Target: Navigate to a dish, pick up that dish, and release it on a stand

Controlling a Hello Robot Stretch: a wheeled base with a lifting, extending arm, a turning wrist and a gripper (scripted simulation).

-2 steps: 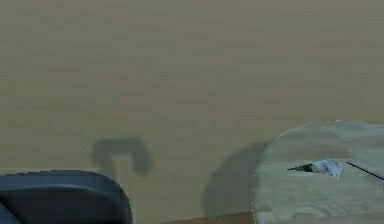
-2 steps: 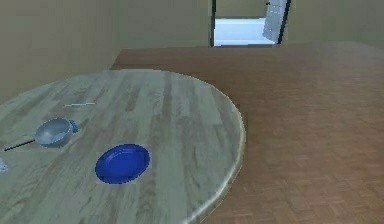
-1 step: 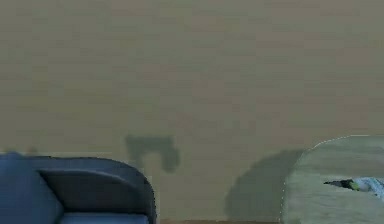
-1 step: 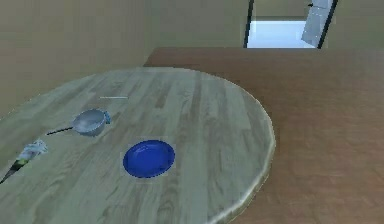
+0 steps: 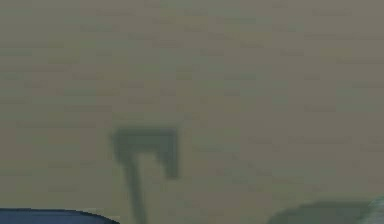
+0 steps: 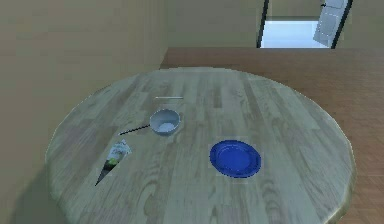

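A flat blue dish (image 6: 235,158) lies on the round wooden table (image 6: 290,110), right of the table's middle in the arm side view. A small pale bowl (image 6: 165,122) stands left of it, near the centre of the tabletop.
A thin dark stick (image 6: 133,130) and a small pale object with a dark tip (image 6: 116,157) lie on the table's left part. Tan walls stand behind, with a bright doorway (image 6: 300,22) at the top right. In the forward view a tan wall (image 5: 200,70) is close ahead, with a blue edge (image 5: 50,216) at the bottom left.
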